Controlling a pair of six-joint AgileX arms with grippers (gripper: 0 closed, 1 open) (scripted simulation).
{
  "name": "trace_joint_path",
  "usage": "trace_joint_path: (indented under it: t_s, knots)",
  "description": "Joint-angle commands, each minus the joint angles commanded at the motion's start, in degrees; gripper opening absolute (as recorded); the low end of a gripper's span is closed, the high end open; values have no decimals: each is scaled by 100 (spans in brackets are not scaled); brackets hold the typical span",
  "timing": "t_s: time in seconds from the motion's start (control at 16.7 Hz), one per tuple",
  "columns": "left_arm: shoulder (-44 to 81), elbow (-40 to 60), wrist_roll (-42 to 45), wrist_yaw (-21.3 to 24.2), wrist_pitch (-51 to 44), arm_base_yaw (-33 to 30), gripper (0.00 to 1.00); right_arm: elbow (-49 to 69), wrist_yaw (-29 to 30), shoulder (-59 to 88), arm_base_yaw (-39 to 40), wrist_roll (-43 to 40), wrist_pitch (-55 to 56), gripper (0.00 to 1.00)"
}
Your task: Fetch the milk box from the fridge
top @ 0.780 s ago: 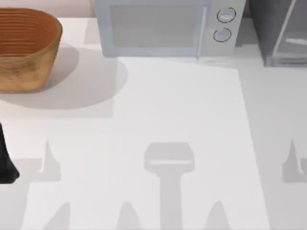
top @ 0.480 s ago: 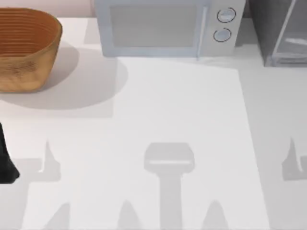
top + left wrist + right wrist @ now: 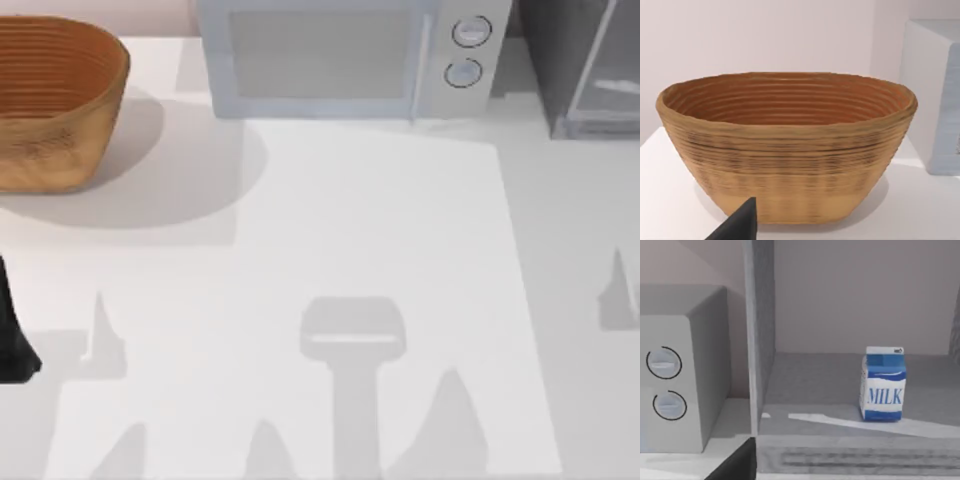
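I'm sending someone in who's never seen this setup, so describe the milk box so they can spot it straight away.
Find the tall dark-grey fridge beside the pale-blue microwave. On its grey shelf stands the milk box, a small blue-and-white carton marked MILK, upright and alone.

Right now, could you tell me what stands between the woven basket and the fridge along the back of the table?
In the top view, the pale-blue microwave stands between the basket and the fridge, its two knobs toward the fridge.

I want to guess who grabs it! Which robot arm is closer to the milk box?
Right, most likely. The right wrist view looks straight at the milk box standing in the fridge. The left arm sits at the table's left edge, facing the basket, far across from the fridge.
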Motion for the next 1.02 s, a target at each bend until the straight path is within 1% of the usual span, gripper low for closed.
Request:
trace_joint_path:
  t_s: [0.36, 0.6, 0.84, 1.02]
  knots:
    - [0, 0, 0, 0, 0, 0, 100, 247, -899, 3453, -950, 47, 2854, 100]
    - [0, 0, 0, 0, 0, 0, 100, 422, -1396, 5182, -1475, 64, 4404, 100]
    - [0, 0, 0, 0, 0, 0, 100, 577, -1719, 6248, -1816, 66, 5470, 100]
    - [0, 0, 0, 0, 0, 0, 100, 622, -1798, 6518, -1900, 66, 5739, 100]
